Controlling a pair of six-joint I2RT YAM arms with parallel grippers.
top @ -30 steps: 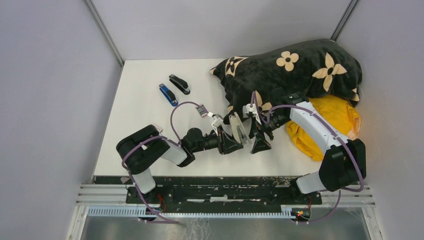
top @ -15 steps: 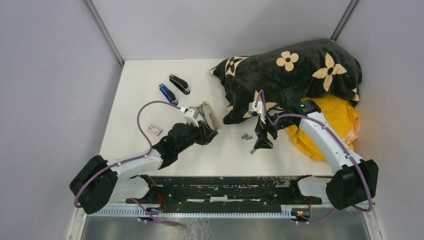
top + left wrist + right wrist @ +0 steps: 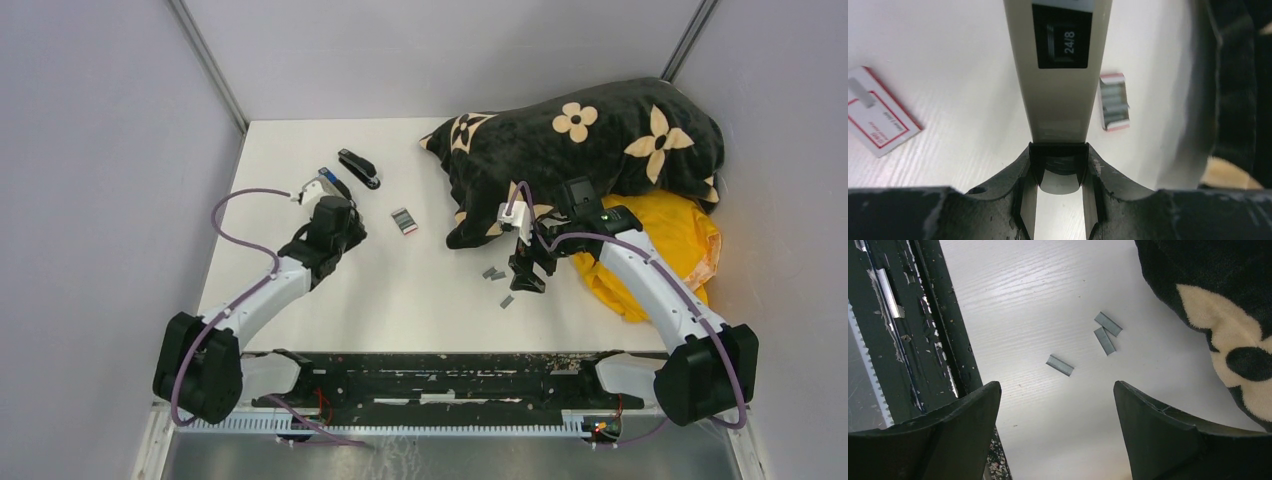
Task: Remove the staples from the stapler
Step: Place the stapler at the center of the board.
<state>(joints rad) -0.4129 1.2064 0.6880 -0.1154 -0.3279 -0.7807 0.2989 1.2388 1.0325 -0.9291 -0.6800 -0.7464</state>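
1. While the left jaws (image 3: 1058, 165) are clamped on the near end of the beige stapler (image 3: 1058, 75), its long axis runs straight out ahead of them, over the worktop (image 3: 963, 60).
2. Over to the right jaws (image 3: 1057, 387): spread wide, gripping nothing, hovering above the staples (image 3: 1108, 323).
3. Three grey strips lie loose on the worktop, out of the stapler. The nearest strip (image 3: 1059, 365) sits just ahead of the gap between the right jaws, slanted across it.
4. The other two lie a little farther ahead, close together, off toward the black flowered blanket (image 3: 1208, 290).
5. The right arm is plainly nearer; the left jaws are well apart from the strips.
6. My read: a pick would mean turning to close across the strip's short side. Whether staples remain inside the stapler, I cannot tell.
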